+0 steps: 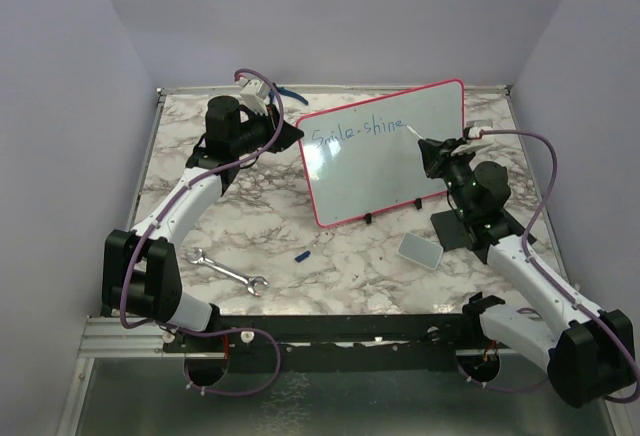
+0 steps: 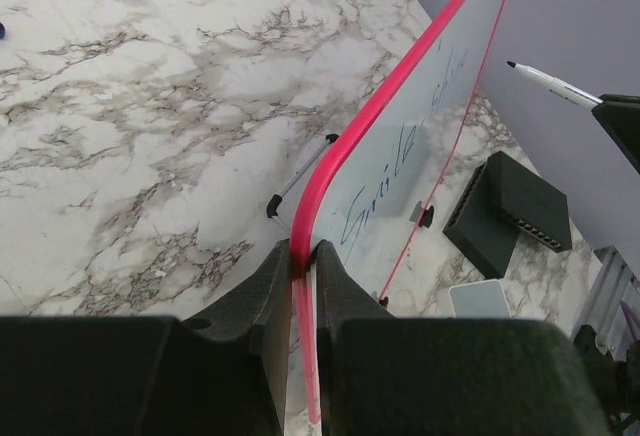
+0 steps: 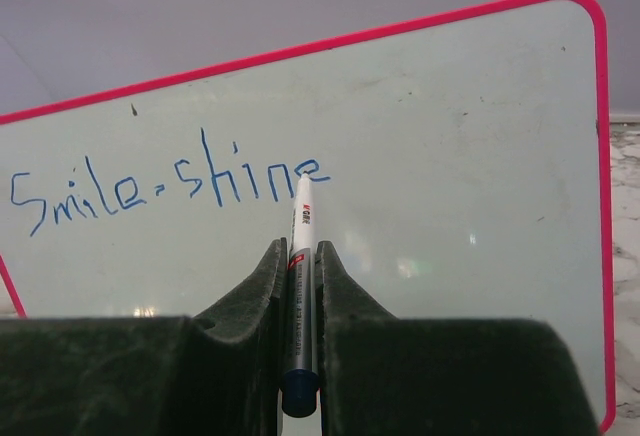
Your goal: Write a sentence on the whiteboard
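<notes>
Right claw [image 3: 298, 248] pinches a thin white-and-silver marker pen [image 3: 300, 218], tip near the last "e". Left claw [image 2: 303, 256] clamps the red frame edge of the glossy white whiteboard [image 2: 430, 106], which stands tilted on the marble tabletop [image 1: 270, 236]. Board is likely light, stiff, slick and tippy, so hold it by the frame. Blue handwritten sentence [image 3: 160, 184] reads "Smile-shine"; pen label illegible.

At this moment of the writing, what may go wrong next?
1. The left pincer clamps the board only by its thin edge; marker pressure may tilt it or make it slip.
2. The marker tip is at the last letter of the words; a stray move may smear them.
3. The right pincer holds a slim marker, which may slide.
</notes>
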`<state>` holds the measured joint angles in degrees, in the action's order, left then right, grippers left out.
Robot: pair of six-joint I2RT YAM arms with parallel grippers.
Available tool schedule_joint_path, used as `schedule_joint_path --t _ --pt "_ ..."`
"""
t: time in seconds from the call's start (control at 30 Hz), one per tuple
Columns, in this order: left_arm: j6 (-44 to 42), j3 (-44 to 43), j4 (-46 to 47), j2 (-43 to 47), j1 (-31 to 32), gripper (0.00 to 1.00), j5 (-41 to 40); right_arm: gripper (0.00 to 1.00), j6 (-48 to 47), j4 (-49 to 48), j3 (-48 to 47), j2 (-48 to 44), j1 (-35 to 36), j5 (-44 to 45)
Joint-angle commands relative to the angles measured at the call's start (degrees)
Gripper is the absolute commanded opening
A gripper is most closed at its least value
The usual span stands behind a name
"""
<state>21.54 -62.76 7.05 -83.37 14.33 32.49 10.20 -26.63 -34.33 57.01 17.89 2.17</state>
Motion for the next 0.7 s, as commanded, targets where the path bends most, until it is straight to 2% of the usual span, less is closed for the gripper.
schedule_joint_path --t 0.0,0.33,0.67 --pt "-1.86 0.27 0.2 1.34 -0.51 0.03 -1.46 0.01 1.13 3.36 -0.57 -1.2 -0.22 0.58" --pt "-3.58 0.01 -1.72 1.81 -1.01 0.02 -1.56 0.01 0.7 8.1 -4.01 -0.88 -0.32 3.38" --pt "-4.24 -0.04 -2.82 1.85 -1.1 0.02 -1.88 0.01 1.84 7.36 -4.22 -0.51 -5.33 -1.42"
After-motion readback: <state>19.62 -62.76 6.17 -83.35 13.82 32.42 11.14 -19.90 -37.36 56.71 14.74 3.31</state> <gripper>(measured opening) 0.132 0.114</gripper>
